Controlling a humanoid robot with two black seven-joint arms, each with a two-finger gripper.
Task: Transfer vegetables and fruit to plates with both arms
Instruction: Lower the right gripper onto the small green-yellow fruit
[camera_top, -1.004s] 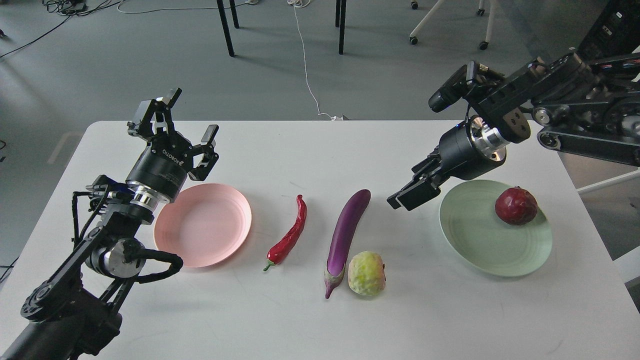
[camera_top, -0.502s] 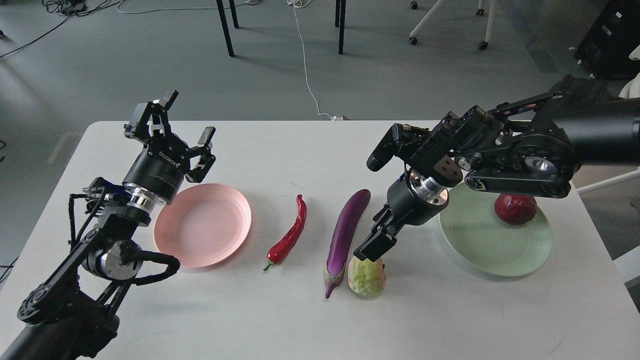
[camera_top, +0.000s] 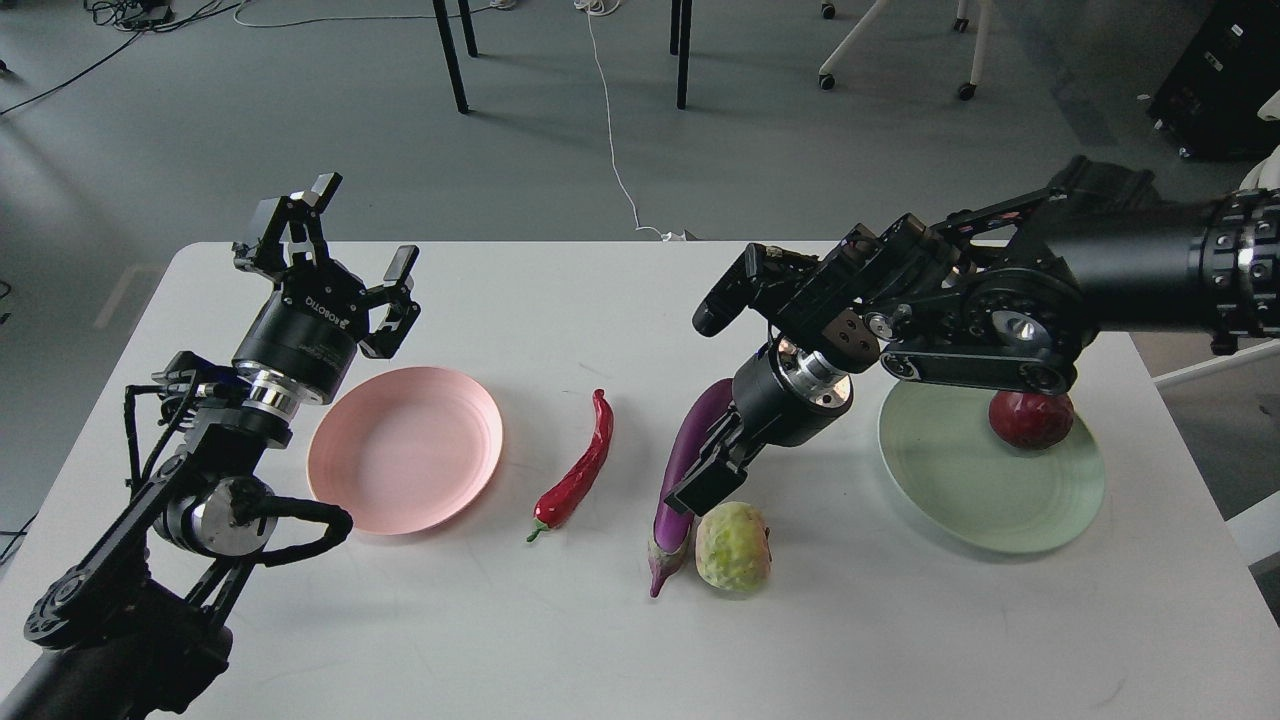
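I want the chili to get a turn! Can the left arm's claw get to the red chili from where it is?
Probably yes. The left claw hangs open above the table behind the pink plate, and the red chili lies bare on the table just past that plate. Nothing stands between them; the right claw is over at the eggplant.

My right gripper (camera_top: 692, 492) sits over the purple eggplant (camera_top: 684, 470), beside the yellow-green fruit (camera_top: 733, 546); my left gripper (camera_top: 352, 243) hangs spread behind the pink plate (camera_top: 405, 449).
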